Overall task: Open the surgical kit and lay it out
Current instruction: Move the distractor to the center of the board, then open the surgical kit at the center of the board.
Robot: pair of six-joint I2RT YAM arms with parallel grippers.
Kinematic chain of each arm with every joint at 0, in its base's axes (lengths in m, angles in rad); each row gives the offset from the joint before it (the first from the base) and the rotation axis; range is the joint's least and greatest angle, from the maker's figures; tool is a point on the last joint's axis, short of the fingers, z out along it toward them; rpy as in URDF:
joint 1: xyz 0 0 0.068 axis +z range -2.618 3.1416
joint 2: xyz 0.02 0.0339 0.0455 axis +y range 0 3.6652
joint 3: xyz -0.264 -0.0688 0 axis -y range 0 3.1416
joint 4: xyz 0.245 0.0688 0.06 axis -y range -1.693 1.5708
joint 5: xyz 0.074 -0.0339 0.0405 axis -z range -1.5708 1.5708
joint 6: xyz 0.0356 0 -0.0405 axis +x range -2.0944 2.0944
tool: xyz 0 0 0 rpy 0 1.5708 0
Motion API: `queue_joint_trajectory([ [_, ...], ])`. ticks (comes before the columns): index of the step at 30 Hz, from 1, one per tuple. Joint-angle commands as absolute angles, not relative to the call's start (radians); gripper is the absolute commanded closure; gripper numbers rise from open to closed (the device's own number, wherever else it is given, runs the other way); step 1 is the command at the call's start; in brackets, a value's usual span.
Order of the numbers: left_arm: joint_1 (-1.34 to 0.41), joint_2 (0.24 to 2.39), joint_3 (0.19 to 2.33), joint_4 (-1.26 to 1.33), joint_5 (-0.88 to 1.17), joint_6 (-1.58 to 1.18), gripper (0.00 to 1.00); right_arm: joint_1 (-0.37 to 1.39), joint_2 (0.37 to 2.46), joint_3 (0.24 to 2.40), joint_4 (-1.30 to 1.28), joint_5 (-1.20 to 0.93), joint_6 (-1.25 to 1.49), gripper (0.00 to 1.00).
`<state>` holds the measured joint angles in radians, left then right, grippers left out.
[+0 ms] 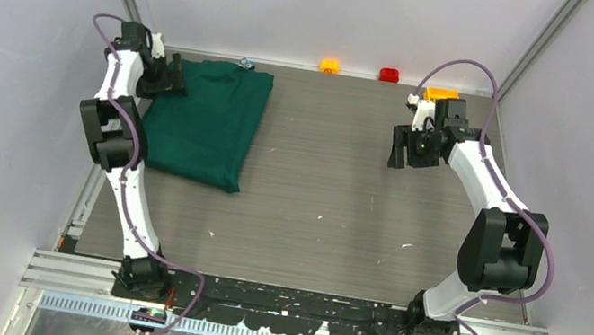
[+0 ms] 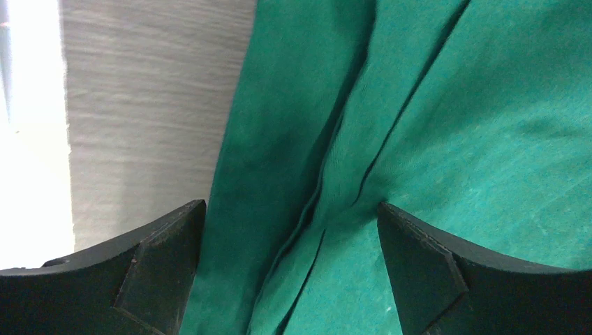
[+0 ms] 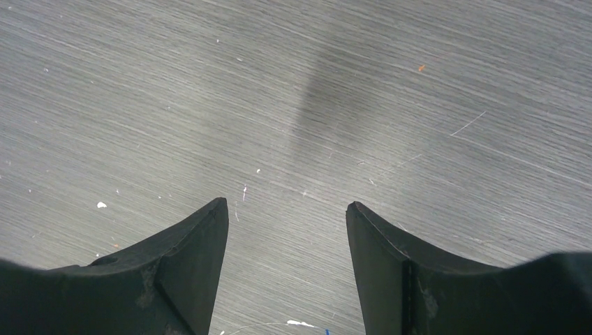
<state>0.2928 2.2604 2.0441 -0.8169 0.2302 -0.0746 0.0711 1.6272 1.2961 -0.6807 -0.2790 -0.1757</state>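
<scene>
The surgical kit [image 1: 208,121] lies as a folded dark green cloth bundle on the left part of the table; whatever it wraps is hidden. My left gripper [image 1: 173,79] is down at the bundle's far left corner. In the left wrist view the left gripper [image 2: 292,206] is open, and the cloth's [image 2: 454,105] layered fold edges run between its two fingers. One finger is over the cloth's edge beside bare table [image 2: 139,105]. My right gripper [image 1: 405,154] hangs open at the far right. In its own view the right gripper [image 3: 286,204] has only bare table [image 3: 209,84] between its fingers.
A small yellow block [image 1: 329,66] and a red block [image 1: 389,75] sit at the table's far edge. An orange-yellow box [image 1: 441,93] lies behind the right arm. A small object [image 1: 244,62] rests just beyond the bundle's far edge. Walls close in on both sides.
</scene>
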Motion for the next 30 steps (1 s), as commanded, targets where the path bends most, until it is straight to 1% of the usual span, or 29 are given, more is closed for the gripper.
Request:
queue_joint_trajectory([
  [1,0.294,2.330,2.152,-0.842,0.431,-0.109,0.06,0.077,1.613,1.298,-0.657,-0.292,-0.168,0.32],
  [3,0.290,2.360,2.184,-0.843,0.490,-0.114,0.06,0.077,1.620,1.298,-0.658,-0.287,-0.169,0.32],
  [8,0.250,2.413,2.239,-0.858,0.565,-0.104,0.08,0.076,1.635,1.296,-0.660,-0.277,-0.173,0.32],
  [12,0.196,2.417,2.223,-0.852,0.611,-0.104,0.13,0.078,1.647,1.294,-0.663,-0.267,-0.177,0.32],
  [15,0.137,2.406,2.191,-0.839,0.621,-0.101,0.14,0.077,1.650,1.293,-0.663,-0.263,-0.182,0.32],
  [18,0.054,2.403,2.174,-0.825,0.635,-0.096,0.15,0.077,1.648,1.292,-0.664,-0.255,-0.188,0.32],
  [21,-0.044,2.430,2.202,-0.831,0.653,-0.098,0.15,0.076,1.641,1.290,-0.664,-0.246,-0.192,0.32],
  [25,-0.177,2.485,2.303,-0.860,0.691,-0.095,0.15,0.074,1.622,1.292,-0.667,-0.240,-0.191,0.32],
  [30,-0.352,2.534,2.442,-0.897,0.667,-0.071,0.13,0.072,1.580,1.284,-0.668,-0.237,-0.189,0.32],
])
